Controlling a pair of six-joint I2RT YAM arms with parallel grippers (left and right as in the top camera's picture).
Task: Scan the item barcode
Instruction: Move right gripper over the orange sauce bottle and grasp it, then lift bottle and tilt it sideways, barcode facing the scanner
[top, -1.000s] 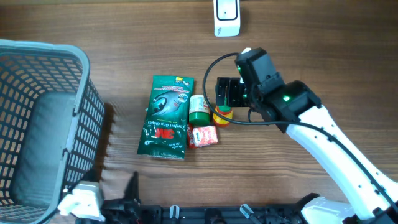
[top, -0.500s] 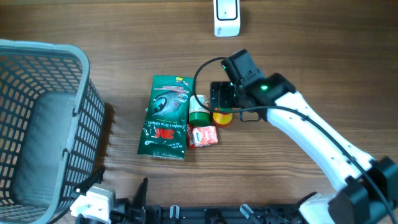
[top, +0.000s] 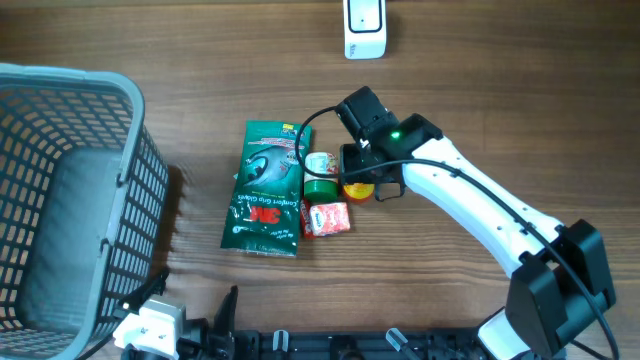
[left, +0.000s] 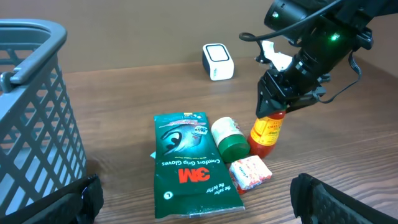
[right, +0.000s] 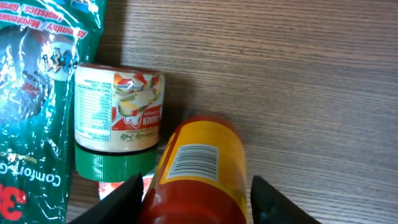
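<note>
A red sauce bottle (top: 357, 188) with a yellow label stands upright on the table, its barcode (right: 194, 163) facing the right wrist camera. My right gripper (right: 196, 202) is down over the bottle (left: 267, 132), one finger at each side, closing on it. The white scanner (top: 365, 25) sits at the far edge of the table. My left gripper (left: 205, 202) hovers high at the near edge, open wide, holding nothing.
A green-lidded jar (top: 320, 175) lies against the bottle's left side. A green 3M glove pack (top: 268, 190) lies left of the jar, and a small red packet (top: 327, 218) in front. A grey basket (top: 130, 110) fills the left side.
My right gripper has swung left and down over the sauce bottle and its jaws have narrowed onto it. The left gripper stays open and still.
</note>
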